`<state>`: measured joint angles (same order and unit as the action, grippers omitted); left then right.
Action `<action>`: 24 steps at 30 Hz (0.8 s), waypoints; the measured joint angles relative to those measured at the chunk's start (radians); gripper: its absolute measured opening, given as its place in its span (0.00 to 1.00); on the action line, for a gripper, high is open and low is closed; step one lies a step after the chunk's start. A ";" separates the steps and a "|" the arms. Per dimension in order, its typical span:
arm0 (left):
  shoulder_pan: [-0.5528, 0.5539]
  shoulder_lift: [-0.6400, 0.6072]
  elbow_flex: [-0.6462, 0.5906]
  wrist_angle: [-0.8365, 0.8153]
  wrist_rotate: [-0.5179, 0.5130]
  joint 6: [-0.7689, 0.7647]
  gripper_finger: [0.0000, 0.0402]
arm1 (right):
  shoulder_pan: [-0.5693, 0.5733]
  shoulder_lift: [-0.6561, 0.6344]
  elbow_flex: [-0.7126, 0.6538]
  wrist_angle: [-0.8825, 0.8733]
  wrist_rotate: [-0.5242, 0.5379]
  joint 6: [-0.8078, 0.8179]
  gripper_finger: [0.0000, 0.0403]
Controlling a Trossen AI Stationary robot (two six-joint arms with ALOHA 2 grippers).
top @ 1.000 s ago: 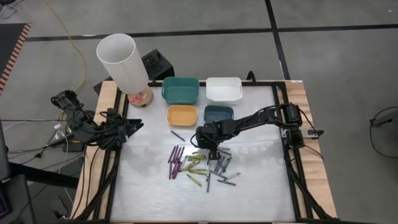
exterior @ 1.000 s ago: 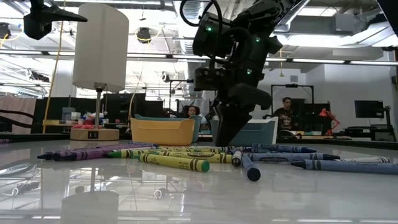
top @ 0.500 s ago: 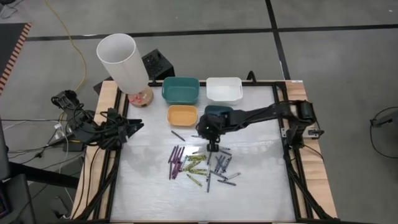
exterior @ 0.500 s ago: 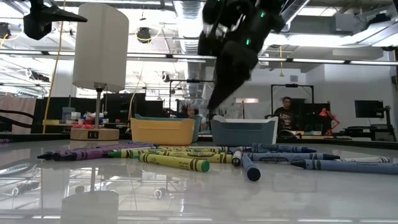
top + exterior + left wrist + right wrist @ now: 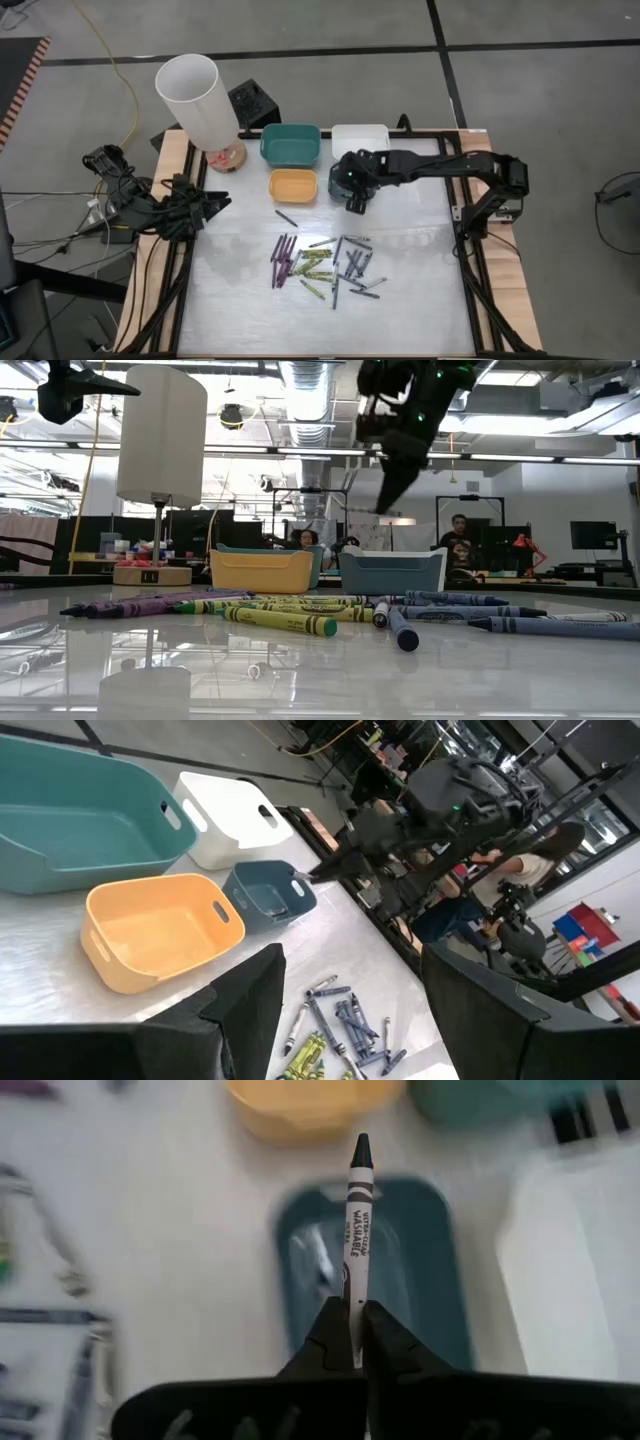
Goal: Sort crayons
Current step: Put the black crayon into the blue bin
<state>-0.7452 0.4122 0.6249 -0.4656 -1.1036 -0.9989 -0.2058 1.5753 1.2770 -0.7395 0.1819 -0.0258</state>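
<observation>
Two dark robot arms worked at a table with a pale, glossy top [image 5: 420, 300]. The right gripper [image 5: 352, 1342] hung above the small slate-blue bin [image 5: 425, 1295], its two fingers pinched together on a grey crayon [image 5: 357, 1220] that stuck out forward, its pointed tip toward the bin's far end. In the high view this gripper [image 5: 356, 196] sat over the near edge of that bin, just beside the orange bin [image 5: 293, 184]. In the low view it was raised well above the tabletop, over the bins.

Behind the two small bins stood a larger teal bin [image 5: 290, 143] and a white bin [image 5: 361, 135], side by side along the table's far edge.

The remaining crayons [image 5: 325, 265] lay loose in a scattered pile near the table's middle, well apart from the bins: dark purple ones on the left, yellow-green in the centre, grey and blue to the right. One crayon lay alone between the pile and the orange bin.

The left gripper [image 5: 218, 202] waited at the table's left edge with its fingers spread. A tall white lamp [image 5: 197, 100] stood at the far left corner.
</observation>
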 joint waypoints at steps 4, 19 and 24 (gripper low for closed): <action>0.000 0.000 0.000 0.000 0.000 0.000 0.56 | -0.044 0.017 0.000 -0.053 0.003 0.018 0.01; 0.000 0.000 0.000 0.000 -0.004 0.000 0.56 | -0.071 0.183 -0.005 -0.036 -0.030 -0.129 0.01; 0.000 0.000 0.000 0.000 -0.004 0.000 0.56 | -0.073 0.216 -0.005 -0.034 -0.056 -0.143 0.01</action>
<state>-0.7452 0.4126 0.6247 -0.4656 -1.1072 -0.9989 -0.2787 1.7909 1.2724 -0.7732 0.1257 -0.1687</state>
